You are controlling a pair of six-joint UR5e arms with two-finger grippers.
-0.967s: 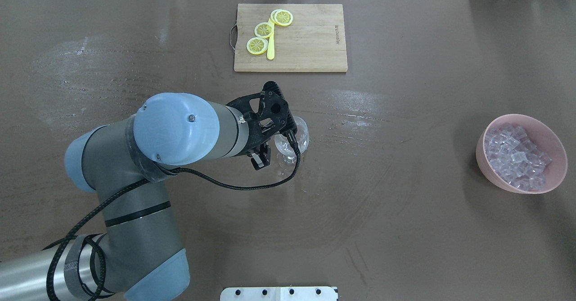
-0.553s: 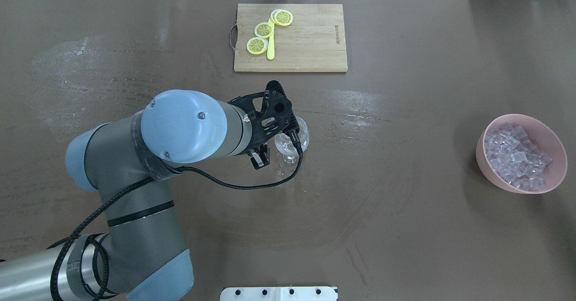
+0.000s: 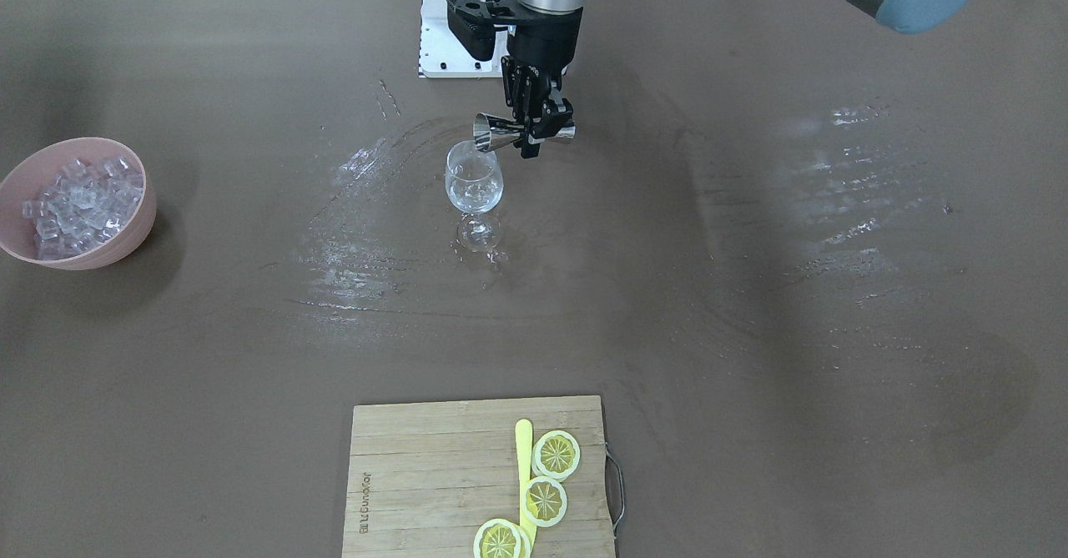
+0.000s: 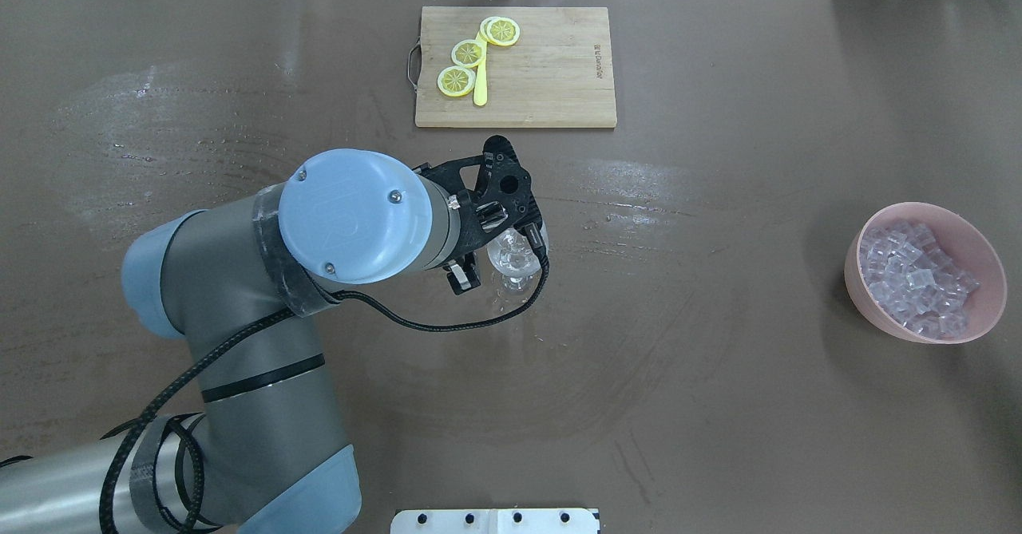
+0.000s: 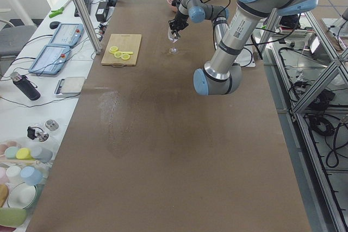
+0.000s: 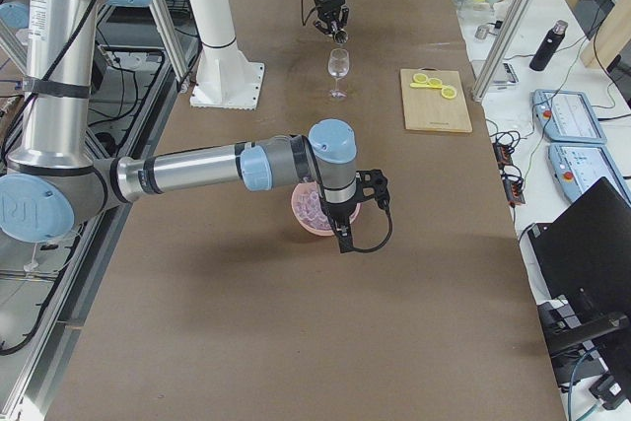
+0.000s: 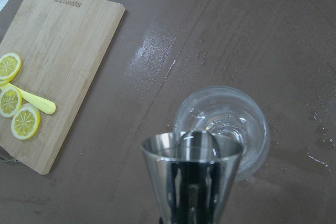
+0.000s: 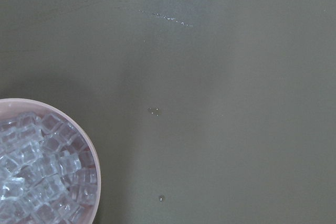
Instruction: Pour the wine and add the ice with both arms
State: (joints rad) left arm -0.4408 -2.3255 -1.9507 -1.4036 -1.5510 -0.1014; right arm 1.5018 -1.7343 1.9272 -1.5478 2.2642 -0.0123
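My left gripper (image 3: pixel 535 131) is shut on a steel jigger (image 3: pixel 501 135), held on its side with its mouth at the rim of the wine glass (image 3: pixel 474 184). In the left wrist view the jigger (image 7: pixel 191 174) fills the foreground, just above the glass (image 7: pixel 224 121). The glass stands upright and looks clear; no coloured wine shows. The ice (image 3: pixel 75 199) lies heaped in a pink bowl (image 3: pixel 140 223) far off on my right side. My right gripper (image 6: pixel 343 240) hangs beside that bowl; I cannot tell whether it is open or shut. Its wrist view shows the ice (image 8: pixel 39 177) but no fingers.
A wooden cutting board (image 3: pixel 425 475) with lemon slices (image 3: pixel 556 454) and a yellow stick lies at the table's far edge. Wet streaks (image 3: pixel 367 241) mark the brown table around the glass. The white stand base (image 3: pixel 435 37) sits at my edge.
The left arm has barely moved, and the gripper is still at the glass. The bowl and board have not moved.
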